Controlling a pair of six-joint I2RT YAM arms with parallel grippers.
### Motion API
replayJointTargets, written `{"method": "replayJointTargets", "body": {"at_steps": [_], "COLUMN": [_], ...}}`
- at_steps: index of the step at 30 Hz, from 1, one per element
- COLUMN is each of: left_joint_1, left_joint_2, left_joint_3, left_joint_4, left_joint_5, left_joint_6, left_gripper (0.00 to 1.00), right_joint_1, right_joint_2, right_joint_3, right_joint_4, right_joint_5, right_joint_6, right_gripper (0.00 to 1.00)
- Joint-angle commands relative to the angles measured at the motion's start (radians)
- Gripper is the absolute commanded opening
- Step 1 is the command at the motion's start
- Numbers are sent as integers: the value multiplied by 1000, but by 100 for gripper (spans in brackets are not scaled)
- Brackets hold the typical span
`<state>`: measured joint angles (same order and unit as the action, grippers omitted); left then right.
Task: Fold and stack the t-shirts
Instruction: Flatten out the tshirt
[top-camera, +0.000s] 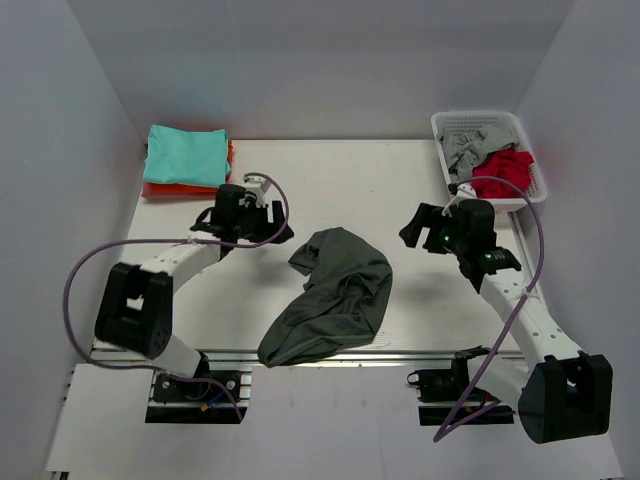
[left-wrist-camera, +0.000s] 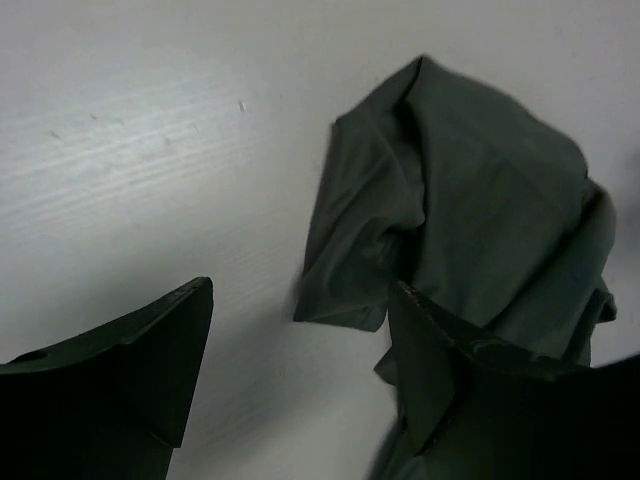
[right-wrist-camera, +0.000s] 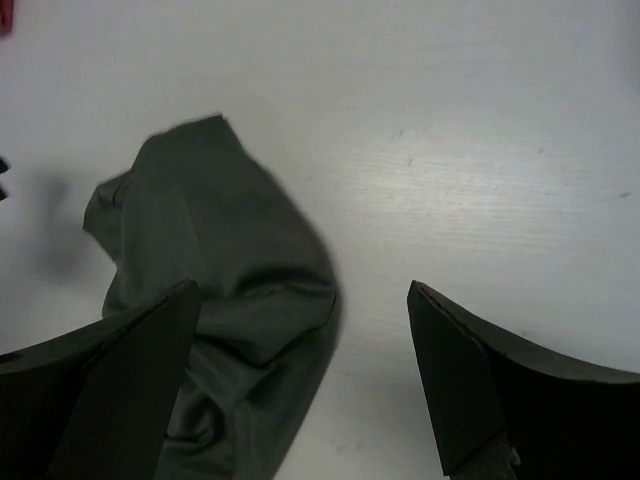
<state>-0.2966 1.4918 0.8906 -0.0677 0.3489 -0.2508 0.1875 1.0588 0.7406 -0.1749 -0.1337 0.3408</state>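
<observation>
The white table (top-camera: 400, 180) holds the charcoal t-shirt (top-camera: 335, 295) crumpled at centre frame. The left gripper (left-wrist-camera: 300, 290) and right gripper (right-wrist-camera: 302, 290) hang spread (both empty). Best to pinch opposite edges and pull flat.

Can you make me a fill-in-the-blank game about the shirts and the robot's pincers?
1. The teal t-shirt sits on top of the ____ one.
2. The white basket holds a light grey t-shirt and a ____ one.
3. The left pincer and the right pincer are both ____, holding nothing.
4. The dark grey t-shirt lies crumpled, not yet ____.

Missing words: orange, red, open, folded.
</observation>
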Motion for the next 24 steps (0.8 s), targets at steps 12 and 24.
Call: {"method": "replayJointTargets", "body": {"at_steps": [12,24], "left_joint_1": [-162,-205], "left_joint_2": [249,298], "left_joint_3": [25,53], "left_joint_4": [-49,-18], "left_joint_5": [13,-36], "left_joint_6": [56,16], "left_gripper": [61,0], "right_joint_1": [95,216], "right_joint_2": [93,263], "right_joint_3": [-144,-144], "right_joint_4": [-37,66], "right_joint_5": [-306,-386], "right_joint_6": [-23,23], "right_gripper": [88,77]}}
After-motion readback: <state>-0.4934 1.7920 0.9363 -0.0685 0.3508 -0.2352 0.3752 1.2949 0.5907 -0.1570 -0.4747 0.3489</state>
